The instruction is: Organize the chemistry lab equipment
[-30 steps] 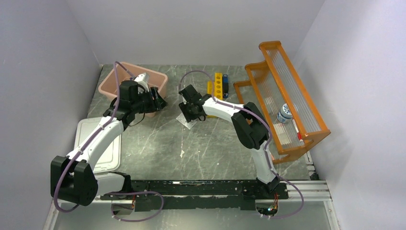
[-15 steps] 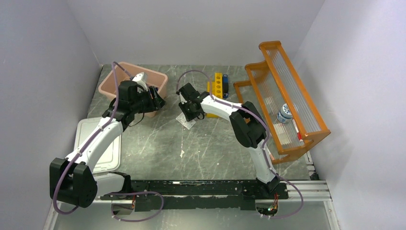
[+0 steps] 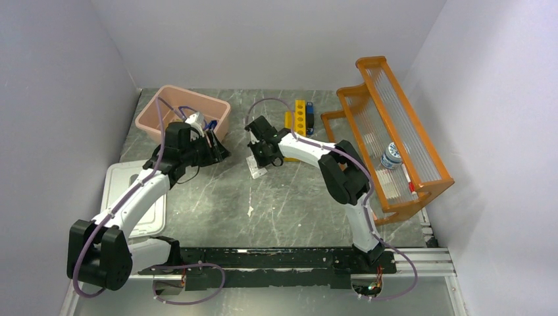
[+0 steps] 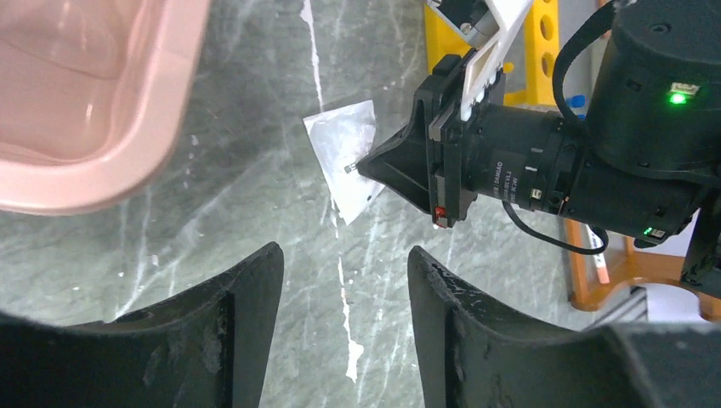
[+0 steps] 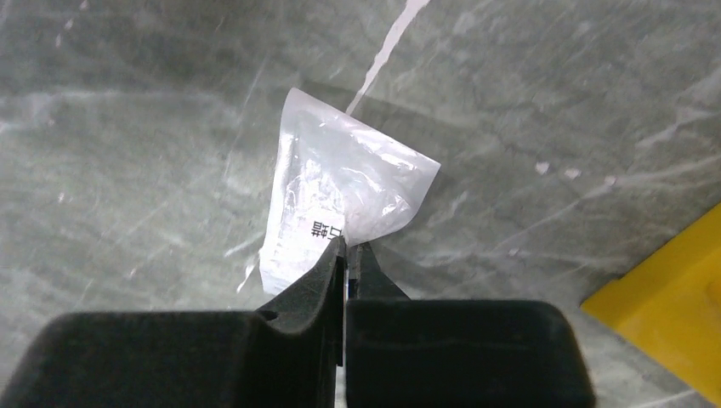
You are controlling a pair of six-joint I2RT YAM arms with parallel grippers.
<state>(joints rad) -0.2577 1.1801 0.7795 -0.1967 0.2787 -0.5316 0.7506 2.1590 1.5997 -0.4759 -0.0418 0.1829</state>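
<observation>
Pick-up step: right gripper point(image 5: 347, 246) is pinched shut on the packet point(image 5: 340, 191) edge. Left gripper point(image 4: 340, 255) hovers half-open, empty. Next move probably calls for lifting the packet toward the tub point(image 4: 85, 127).

white packet point(image 5: 340, 187) (black print), grey marbled table point(image 5: 127, 102), pink tub point(image 4: 85, 170)

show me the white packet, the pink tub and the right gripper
white packet point(image 5: 340, 187): right wrist view, middle of the crinkled plastic
pink tub point(image 3: 149, 105): top external view, its left rim
right gripper point(image 5: 349, 246): right wrist view, between the closed fingertips at the packet's edge
</observation>
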